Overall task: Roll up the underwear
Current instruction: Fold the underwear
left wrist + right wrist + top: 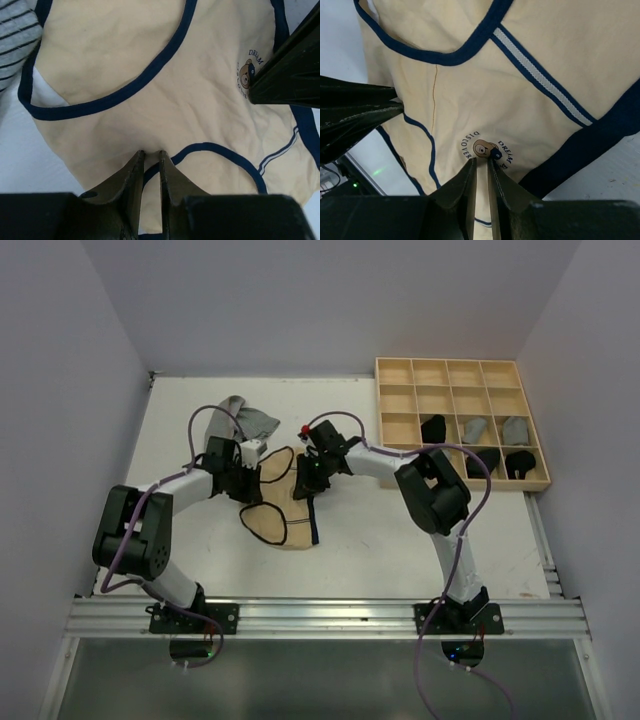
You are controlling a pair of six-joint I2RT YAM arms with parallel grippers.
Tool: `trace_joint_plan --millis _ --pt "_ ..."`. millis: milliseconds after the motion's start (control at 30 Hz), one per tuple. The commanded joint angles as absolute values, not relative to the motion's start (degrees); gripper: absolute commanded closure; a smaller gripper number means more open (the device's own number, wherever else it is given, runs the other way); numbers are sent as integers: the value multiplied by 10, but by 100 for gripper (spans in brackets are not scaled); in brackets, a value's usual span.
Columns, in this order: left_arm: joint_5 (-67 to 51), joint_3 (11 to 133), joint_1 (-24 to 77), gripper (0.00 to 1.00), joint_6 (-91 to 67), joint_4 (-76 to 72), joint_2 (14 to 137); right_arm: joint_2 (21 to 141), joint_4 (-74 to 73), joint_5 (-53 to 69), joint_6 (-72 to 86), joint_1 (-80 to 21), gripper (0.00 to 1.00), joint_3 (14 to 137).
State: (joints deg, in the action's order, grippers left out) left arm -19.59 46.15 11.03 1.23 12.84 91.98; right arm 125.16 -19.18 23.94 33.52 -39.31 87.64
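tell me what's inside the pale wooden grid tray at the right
The pale wooden grid tray holds rolled garments in its lower right cells: black and grey ones. Upper cells look empty; cells behind the right arm are hidden.

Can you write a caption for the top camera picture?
Two grippers, left and right, open over yellow underwear on the table.

Even, bright overhead light, soft shadows under both arms, wrist views sharp on the cloth ahead of the jaws, fingers (131, 185) nearest the lens dark, perhaps slightly blurred.
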Motion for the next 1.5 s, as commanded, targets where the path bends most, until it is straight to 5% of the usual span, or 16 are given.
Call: trace_joint_plan --millis 0,200,367,600,967,1233,1467 --pt "-272 451 115 77 28 141 901 1211 -245 240 277 -392 80 851" --pt "-321 502 117 51 95 161 820 1110 -197 267 236 -387 61 843" --pt "-323 614 117 38 140 160 877 1105 -195 258 252 -337 59 895" --pt "-375 744 116 41 147 176 1014 1138 -173 278 308 -310 70 876" --pt "-351 579 39 44 166 176 926 1166 -170 281 321 -336 73 847" --pt "-321 581 -30 39 151 151 920 1286 -203 256 312 -381 75 908" --pt "-295 585 -33 38 161 145 939 1273 -302 237 243 -380 75 919"
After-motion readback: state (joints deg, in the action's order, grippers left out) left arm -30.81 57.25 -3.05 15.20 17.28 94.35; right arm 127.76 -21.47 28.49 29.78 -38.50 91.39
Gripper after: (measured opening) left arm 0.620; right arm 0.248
